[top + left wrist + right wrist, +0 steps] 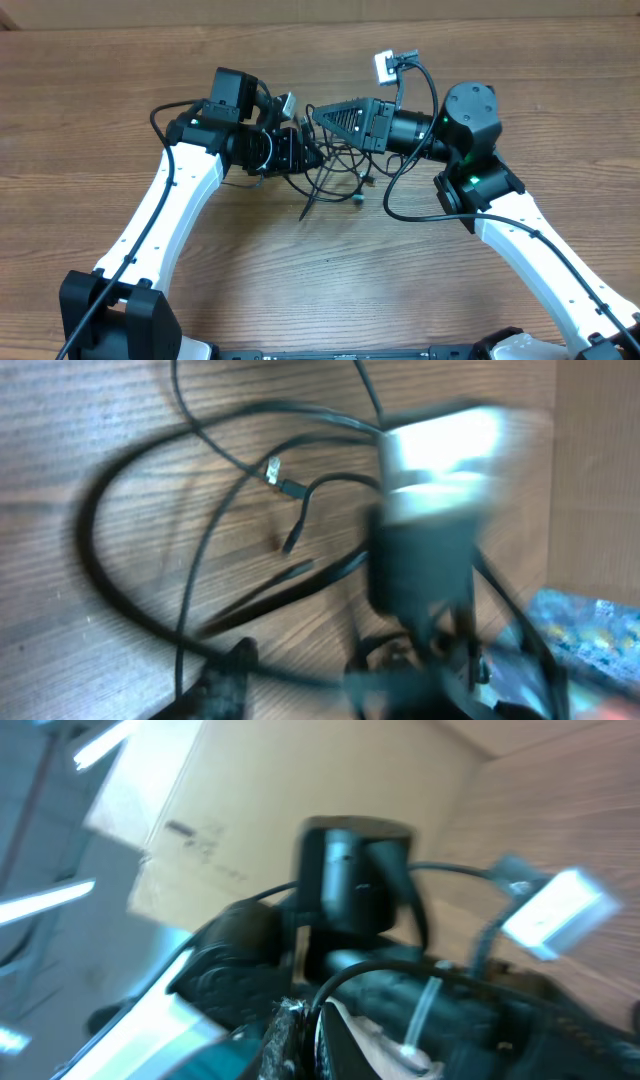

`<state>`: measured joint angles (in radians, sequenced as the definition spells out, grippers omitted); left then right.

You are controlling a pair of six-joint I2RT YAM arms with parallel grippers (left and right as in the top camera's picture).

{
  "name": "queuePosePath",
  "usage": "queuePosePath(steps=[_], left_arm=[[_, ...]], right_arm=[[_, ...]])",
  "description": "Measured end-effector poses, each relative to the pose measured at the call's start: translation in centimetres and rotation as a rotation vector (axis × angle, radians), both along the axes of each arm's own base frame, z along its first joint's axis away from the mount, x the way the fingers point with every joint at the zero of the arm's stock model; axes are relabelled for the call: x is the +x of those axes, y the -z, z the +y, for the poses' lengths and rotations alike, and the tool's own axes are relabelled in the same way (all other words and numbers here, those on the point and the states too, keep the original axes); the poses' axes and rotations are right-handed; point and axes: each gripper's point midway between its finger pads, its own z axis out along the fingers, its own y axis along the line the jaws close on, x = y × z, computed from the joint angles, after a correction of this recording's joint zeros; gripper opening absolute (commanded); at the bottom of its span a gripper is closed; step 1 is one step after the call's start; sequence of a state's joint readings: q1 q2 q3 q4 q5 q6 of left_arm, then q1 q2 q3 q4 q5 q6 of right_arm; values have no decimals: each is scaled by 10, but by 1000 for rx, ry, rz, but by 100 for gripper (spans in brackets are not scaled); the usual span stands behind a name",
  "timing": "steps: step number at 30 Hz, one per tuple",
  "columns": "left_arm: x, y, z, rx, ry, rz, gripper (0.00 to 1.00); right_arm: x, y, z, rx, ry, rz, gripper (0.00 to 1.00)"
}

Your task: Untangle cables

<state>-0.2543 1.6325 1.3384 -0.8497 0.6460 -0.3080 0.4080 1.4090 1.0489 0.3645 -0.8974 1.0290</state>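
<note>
The cables (335, 172) are thin black cords bunched on the wooden table between the two grippers, with one end trailing toward the front. In the blurred left wrist view they lie in wide loops (140, 590), and one silver-tipped plug (272, 470) shows. My left gripper (303, 150) is at the left edge of the bunch; its fingers (310, 680) look apart with a cord running across between them. My right gripper (318, 115) points left well above the bunch. Its jaws (300, 1032) are shut on a black cord that arcs up out of them.
A cardboard wall (300, 10) runs along the table's far edge and also fills the top of the right wrist view (300, 800). The two wrists are well apart. The left arm's wrist block (355, 870) sits right in front of the right camera. Bare wood (100, 120) lies to the left.
</note>
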Motion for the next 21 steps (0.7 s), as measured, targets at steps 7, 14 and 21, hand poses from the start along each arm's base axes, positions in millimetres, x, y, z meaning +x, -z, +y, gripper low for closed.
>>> queuePosePath(steps=[7, 14, 21], left_arm=[[2, -5, 1, 4, 0, -19, 4], [0, 16, 38, 165, -95, 38, 4], [17, 11, 79, 120, -180, 32, 4]], right_arm=[[-19, -40, -1, 110, -86, -105, 4], [-23, -57, -10, 148, -89, -175, 4], [6, 17, -22, -46, 8, 156, 12]])
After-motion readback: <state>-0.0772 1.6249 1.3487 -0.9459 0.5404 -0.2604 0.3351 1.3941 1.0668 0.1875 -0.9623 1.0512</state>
